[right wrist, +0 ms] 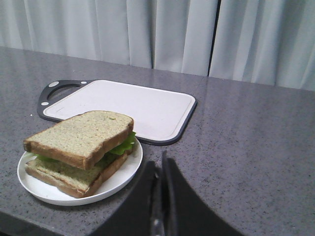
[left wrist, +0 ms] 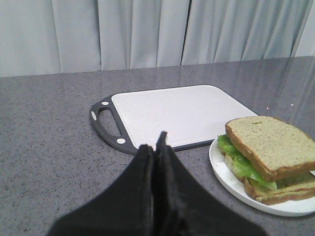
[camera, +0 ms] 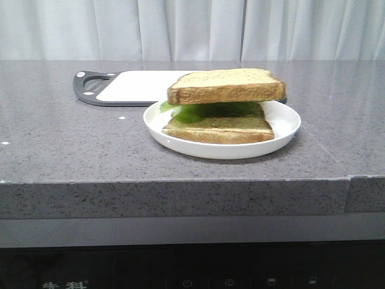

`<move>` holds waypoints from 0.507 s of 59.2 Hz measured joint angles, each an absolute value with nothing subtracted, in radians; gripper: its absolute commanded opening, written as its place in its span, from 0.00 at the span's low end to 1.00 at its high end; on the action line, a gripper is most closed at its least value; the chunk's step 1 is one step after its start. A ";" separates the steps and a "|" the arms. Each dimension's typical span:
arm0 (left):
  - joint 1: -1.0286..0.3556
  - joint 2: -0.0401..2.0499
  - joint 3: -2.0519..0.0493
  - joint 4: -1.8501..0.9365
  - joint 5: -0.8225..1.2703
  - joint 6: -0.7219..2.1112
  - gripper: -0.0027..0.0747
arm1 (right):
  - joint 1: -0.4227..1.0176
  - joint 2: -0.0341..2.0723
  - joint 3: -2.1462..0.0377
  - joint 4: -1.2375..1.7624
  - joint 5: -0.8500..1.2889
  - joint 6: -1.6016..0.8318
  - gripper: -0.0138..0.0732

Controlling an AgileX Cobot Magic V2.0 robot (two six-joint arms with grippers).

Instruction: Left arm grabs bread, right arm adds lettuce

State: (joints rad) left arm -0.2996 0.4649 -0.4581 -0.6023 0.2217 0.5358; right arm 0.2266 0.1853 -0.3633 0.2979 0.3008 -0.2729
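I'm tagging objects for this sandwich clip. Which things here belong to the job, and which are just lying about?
Job:
bread, top slice
lettuce, under it
left gripper, shut
right gripper, shut

Lying about:
bottom slice
white plate
cutting board, bare

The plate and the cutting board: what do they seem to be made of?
Plate: looks like glazed white ceramic or melamine, with a smooth, faintly shiny rim. Board: likely matte white plastic with a dark, rubbery-looking edge and handle. Neither is certain.
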 measured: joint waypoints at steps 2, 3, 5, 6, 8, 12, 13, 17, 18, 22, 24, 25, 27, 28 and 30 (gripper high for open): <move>-0.300 0.430 -0.434 -0.602 0.222 0.536 0.01 | 0.227 0.182 -0.361 0.298 0.303 -0.273 0.09; -0.300 0.412 -0.422 -0.602 0.222 0.536 0.01 | 0.227 0.181 -0.361 0.298 0.303 -0.273 0.09; -0.300 0.381 -0.406 -0.602 0.222 0.536 0.01 | 0.227 0.178 -0.361 0.298 0.303 -0.273 0.09; -0.300 0.368 -0.399 -0.602 0.222 0.536 0.01 | 0.227 0.178 -0.361 0.298 0.303 -0.273 0.09; -0.300 0.348 -0.389 -0.602 0.222 0.536 0.01 | 0.227 0.178 -0.359 0.298 0.303 -0.273 0.09; -0.300 0.328 -0.384 -0.602 0.222 0.536 0.01 | 0.227 0.178 -0.359 0.298 0.305 -0.271 0.09; -0.300 0.326 -0.382 -0.602 0.222 0.536 0.01 | 0.227 0.178 -0.359 0.298 0.305 -0.272 0.09; -0.300 0.323 -0.382 -0.602 0.222 0.536 0.01 | 0.227 0.178 -0.359 0.298 0.307 -0.272 0.09; -0.300 0.323 -0.382 -0.602 0.222 0.536 0.01 | 0.227 0.178 -0.359 0.298 0.307 -0.272 0.09; -0.300 0.321 -0.382 -0.602 0.222 0.536 0.01 | 0.227 0.178 -0.359 0.298 0.307 -0.272 0.09; -0.300 0.321 -0.382 -0.602 0.222 0.536 0.01 | 0.227 0.178 -0.359 0.298 0.307 -0.272 0.09; -0.300 0.321 -0.382 -0.602 0.222 0.536 0.01 | 0.227 0.178 -0.359 0.298 0.307 -0.272 0.09; -0.300 0.321 -0.382 -0.602 0.222 0.536 0.01 | 0.227 0.178 -0.359 0.298 0.307 -0.272 0.09; -0.300 0.321 -0.382 -0.602 0.222 0.536 0.01 | 0.227 0.178 -0.359 0.298 0.307 -0.272 0.09; -0.300 0.321 -0.382 -0.602 0.222 0.536 0.01 | 0.227 0.178 -0.359 0.298 0.307 -0.272 0.09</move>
State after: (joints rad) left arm -0.2996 0.3215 -0.3818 -0.6023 0.2217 0.5358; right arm 0.2266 0.1780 -0.3588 0.2979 0.3066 -0.2722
